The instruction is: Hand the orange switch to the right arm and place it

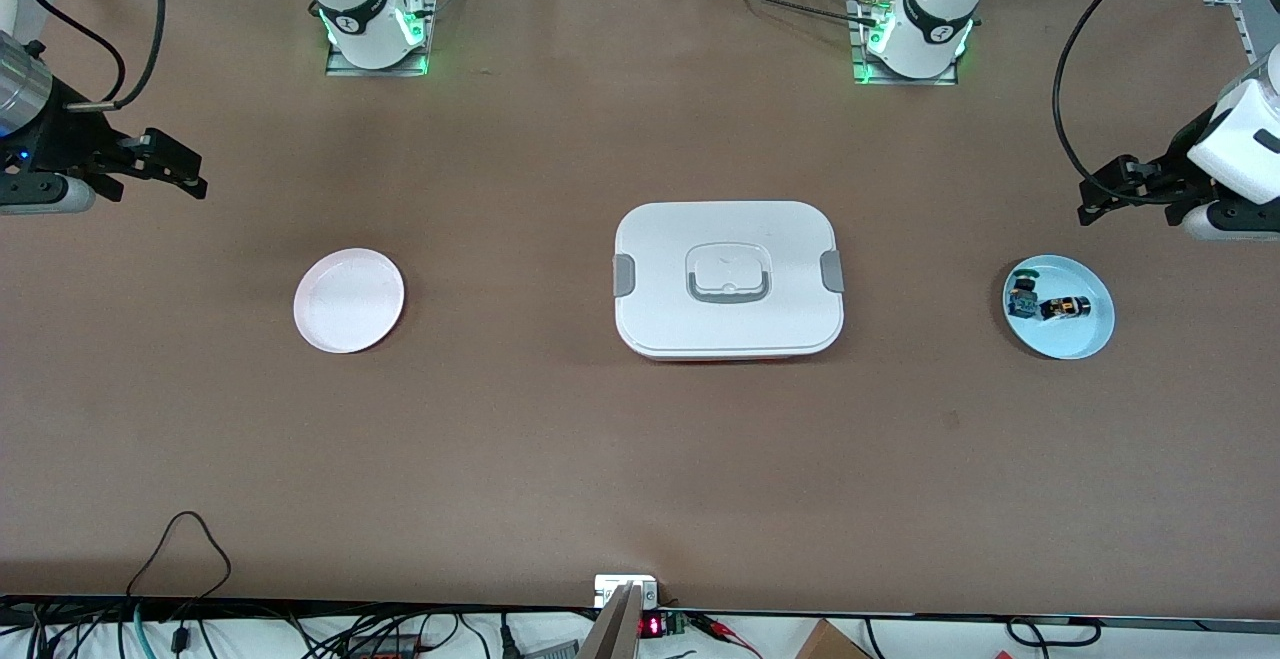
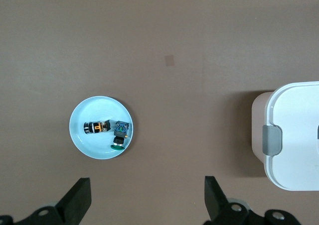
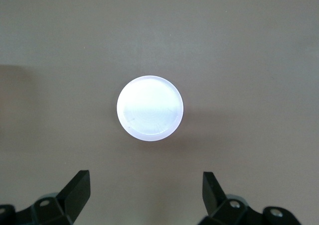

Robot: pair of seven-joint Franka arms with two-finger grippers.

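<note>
The orange switch (image 1: pixel 1064 308), a small black cylinder with an orange band, lies on its side in the light blue plate (image 1: pixel 1075 339) at the left arm's end of the table. It also shows in the left wrist view (image 2: pixel 97 127). A blue switch with a dark green cap (image 1: pixel 1023 296) lies beside it in the same plate (image 2: pixel 82 140). My left gripper (image 1: pixel 1100 197) hangs open and empty in the air near that plate. My right gripper (image 1: pixel 180 171) hangs open and empty near the white plate (image 1: pixel 349 300), which is bare in the right wrist view (image 3: pixel 150 108).
A white lidded box with grey latches and a handle (image 1: pixel 728 279) sits in the middle of the table between the two plates; its corner shows in the left wrist view (image 2: pixel 294 135). Cables hang along the table's front edge.
</note>
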